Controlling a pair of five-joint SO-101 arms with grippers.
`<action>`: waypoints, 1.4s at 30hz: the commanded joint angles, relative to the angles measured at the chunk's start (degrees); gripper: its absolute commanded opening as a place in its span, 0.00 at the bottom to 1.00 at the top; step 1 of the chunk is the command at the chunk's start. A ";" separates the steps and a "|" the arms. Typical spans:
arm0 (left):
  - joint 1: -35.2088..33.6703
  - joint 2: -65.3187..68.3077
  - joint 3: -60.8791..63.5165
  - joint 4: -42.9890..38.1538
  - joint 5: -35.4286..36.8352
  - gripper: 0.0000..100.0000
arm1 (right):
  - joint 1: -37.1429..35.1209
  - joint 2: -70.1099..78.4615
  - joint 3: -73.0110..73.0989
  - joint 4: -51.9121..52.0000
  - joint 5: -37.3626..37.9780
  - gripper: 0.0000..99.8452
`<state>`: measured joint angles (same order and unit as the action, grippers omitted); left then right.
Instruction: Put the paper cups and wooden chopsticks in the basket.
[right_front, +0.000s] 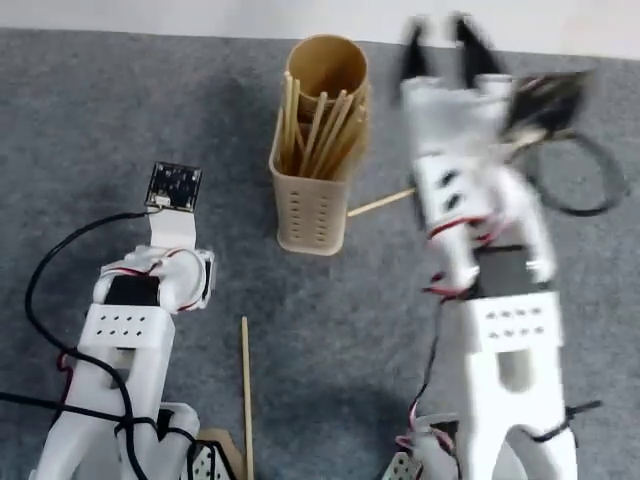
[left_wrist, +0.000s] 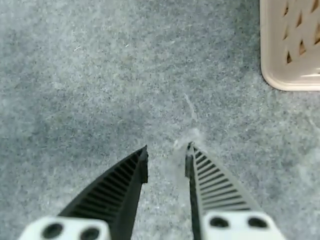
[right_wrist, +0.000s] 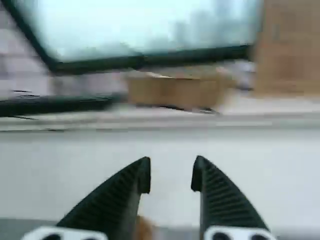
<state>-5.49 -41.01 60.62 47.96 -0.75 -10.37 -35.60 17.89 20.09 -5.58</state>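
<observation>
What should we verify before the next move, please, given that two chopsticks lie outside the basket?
1. Left end effector open and empty: ok.
2. Right end effector open and empty: ok.
3. Basket upright, with a paper cup and chopsticks inside: ok.
4. Loose chopstick flat on the grey mat, with nothing on top of it: ok.
5. Second chopstick free to grasp: cannot tell, since its far end runs under the right arm.
6. All chopsticks in the basket: not ok, two remain outside.
</observation>
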 joint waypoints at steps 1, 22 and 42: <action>-0.04 -1.19 -0.13 -0.97 0.62 0.14 | 10.59 7.16 -8.57 19.30 -8.09 0.14; -0.04 -1.45 -0.13 -0.88 0.53 0.14 | 4.62 57.01 -22.64 24.84 -44.40 0.43; -0.04 -1.63 -0.13 -0.70 0.53 0.14 | 5.67 85.67 -53.67 37.05 -41.41 0.14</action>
<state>-5.49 -41.01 60.62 47.96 -0.75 -4.04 47.21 -30.64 56.31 -48.92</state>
